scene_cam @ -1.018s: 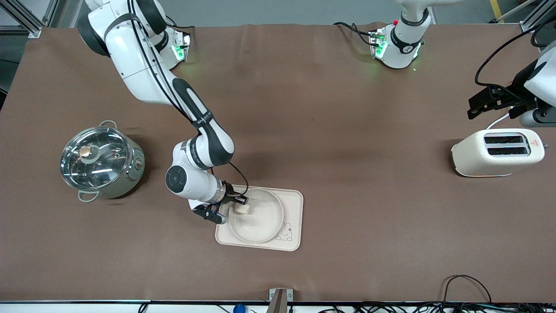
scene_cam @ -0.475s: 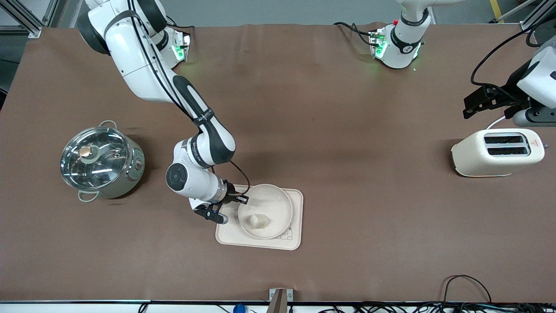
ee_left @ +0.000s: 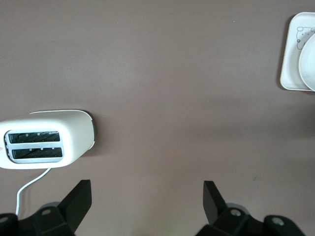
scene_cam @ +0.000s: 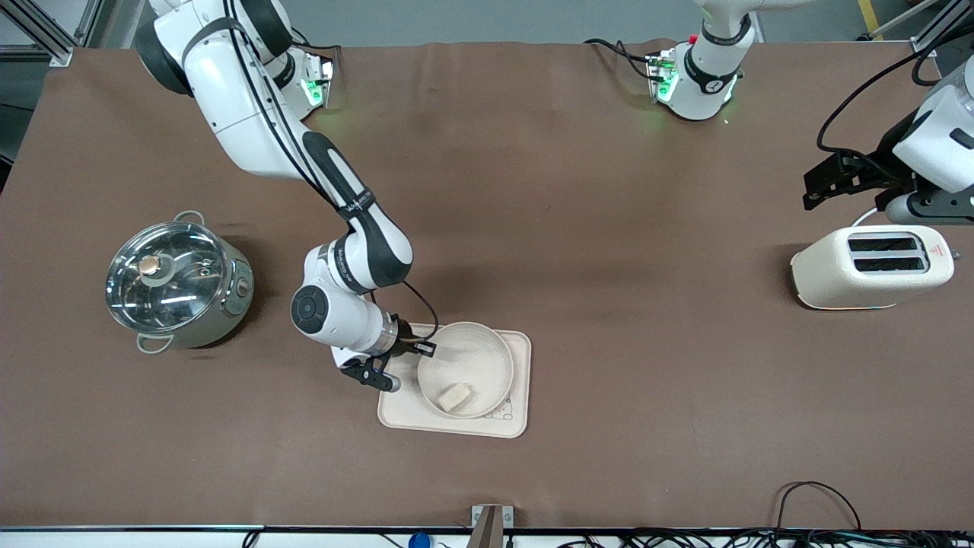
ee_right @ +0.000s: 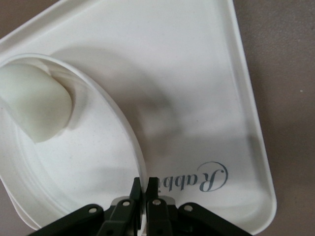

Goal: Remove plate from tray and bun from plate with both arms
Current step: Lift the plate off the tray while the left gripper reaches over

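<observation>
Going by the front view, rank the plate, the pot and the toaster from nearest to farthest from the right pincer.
1. plate: pinched at its rim by the right pincer, on the tray.
2. pot: toward the right arm's end of the table.
3. toaster: at the left arm's end.

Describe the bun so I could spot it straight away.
Find the rectangular cream tray with a rabbit drawing, on the brown table near the front camera. A round plate sits on it, and the bun lies inside: a small pale lump, the only loose thing in the plate.
</observation>
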`<action>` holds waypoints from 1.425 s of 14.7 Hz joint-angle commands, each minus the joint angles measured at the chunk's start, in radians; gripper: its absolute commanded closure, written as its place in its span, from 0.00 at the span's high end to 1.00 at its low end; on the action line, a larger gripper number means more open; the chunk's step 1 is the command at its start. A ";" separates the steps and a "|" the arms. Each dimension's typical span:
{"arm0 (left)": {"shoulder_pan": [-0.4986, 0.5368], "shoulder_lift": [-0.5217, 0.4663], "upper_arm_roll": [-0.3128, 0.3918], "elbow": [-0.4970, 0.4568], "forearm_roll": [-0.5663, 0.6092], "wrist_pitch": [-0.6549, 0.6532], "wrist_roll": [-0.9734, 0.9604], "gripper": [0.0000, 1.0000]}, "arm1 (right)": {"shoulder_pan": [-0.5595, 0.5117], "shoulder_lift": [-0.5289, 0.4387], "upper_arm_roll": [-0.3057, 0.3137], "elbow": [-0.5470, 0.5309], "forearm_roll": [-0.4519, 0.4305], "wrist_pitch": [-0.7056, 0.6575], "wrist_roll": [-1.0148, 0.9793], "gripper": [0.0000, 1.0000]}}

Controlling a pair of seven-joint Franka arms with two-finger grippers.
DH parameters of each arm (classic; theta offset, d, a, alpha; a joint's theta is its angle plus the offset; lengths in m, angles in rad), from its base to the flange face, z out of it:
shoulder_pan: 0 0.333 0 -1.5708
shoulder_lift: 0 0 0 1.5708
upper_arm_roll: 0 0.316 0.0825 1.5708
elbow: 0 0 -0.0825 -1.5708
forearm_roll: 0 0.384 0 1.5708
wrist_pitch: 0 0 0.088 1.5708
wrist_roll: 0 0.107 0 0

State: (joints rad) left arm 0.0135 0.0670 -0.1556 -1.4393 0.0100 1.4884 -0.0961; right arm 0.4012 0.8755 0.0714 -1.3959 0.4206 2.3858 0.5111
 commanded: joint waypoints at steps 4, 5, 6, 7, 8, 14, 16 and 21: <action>0.003 0.014 -0.002 0.017 -0.013 0.003 -0.004 1.00 | -0.002 -0.104 0.004 -0.015 0.015 -0.132 -0.032 0.00; 0.003 0.014 -0.002 0.017 -0.010 0.003 -0.004 1.00 | -0.004 -0.122 0.004 -0.017 0.018 -0.166 -0.035 0.00; 0.005 0.014 -0.002 0.017 -0.009 0.003 -0.004 1.00 | -0.005 -0.144 0.007 -0.017 0.018 -0.189 -0.036 0.00; 0.008 0.013 -0.002 0.017 -0.012 0.003 -0.004 1.00 | -0.010 -0.159 0.016 -0.021 0.030 -0.212 -0.037 0.00; 0.008 0.011 -0.002 0.017 -0.015 0.003 -0.004 1.00 | -0.013 -0.183 0.019 -0.029 0.049 -0.236 -0.049 0.00; -0.018 0.019 -0.048 -0.050 -0.042 0.007 -0.045 1.00 | -0.028 -0.407 0.048 -0.283 0.128 -0.235 -0.188 0.00; -0.020 0.020 -0.071 -0.104 -0.099 0.058 -0.115 1.00 | -0.038 -0.475 0.045 -0.420 0.231 -0.208 -0.337 0.00; -0.027 0.132 -0.226 -0.190 -0.122 0.213 -0.371 1.00 | -0.010 -0.512 0.065 -0.661 0.293 0.054 -0.483 0.00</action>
State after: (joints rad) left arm -0.0139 0.1493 -0.3398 -1.6195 -0.0977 1.6583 -0.3957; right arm 0.3838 0.4132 0.1107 -1.9299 0.6691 2.3216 0.0858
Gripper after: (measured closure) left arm 0.000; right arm 0.938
